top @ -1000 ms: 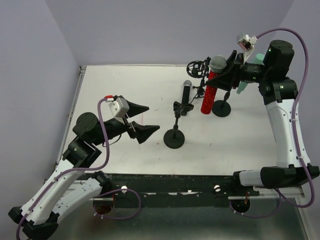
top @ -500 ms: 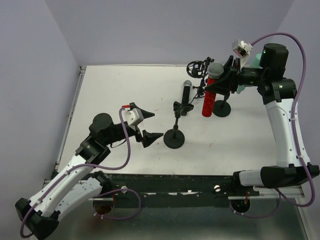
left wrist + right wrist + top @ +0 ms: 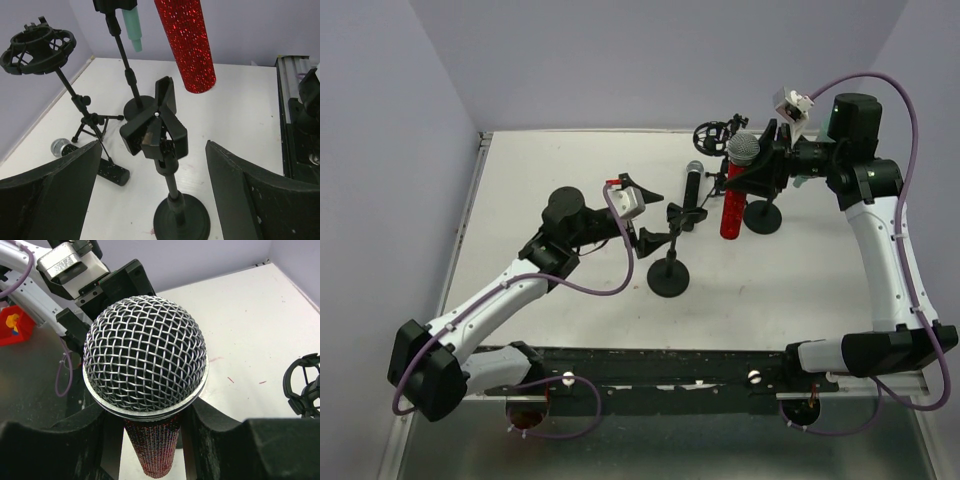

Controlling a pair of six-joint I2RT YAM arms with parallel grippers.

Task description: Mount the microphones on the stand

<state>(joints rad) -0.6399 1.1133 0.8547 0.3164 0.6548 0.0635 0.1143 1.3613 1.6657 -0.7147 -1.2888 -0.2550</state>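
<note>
Here, right gripper (image 3: 756, 172): clamped on the upper body of the red microphone (image 3: 733, 205), just under its mesh head.
Microphone's long axis: nearly upright, head up, with the tail hanging free above the table (image 3: 550, 170).
Way to the target: the empty clip (image 3: 156, 127) lay left of the tail, slightly farther back and lower. I judged it to be the holder meant for this microphone.
Left gripper (image 3: 648, 218): fingers wide apart, one on each side of the clip, holding nothing. It was probably there to steady the stand (image 3: 669, 272).
Nearer arm: the left one sat right at the clip, while the right one carried the microphone a little way off.
Clip's set: tilted on a thin post above a round base. Which way its mouth faced was hard to tell.
Green microphone (image 3: 132, 27): already seated in a holder on the far stand, with its end pointing down, just beyond the red one.
Black microphone (image 3: 692, 185): lying on the table on the far side of the clip's stand.
Shock mount (image 3: 37, 47): empty, on a small tripod far back.
In the way: the left fingers flanked the clip, so the tail would likely have to come in from above. The far stand's base stood close to the right of the red microphone.
</note>
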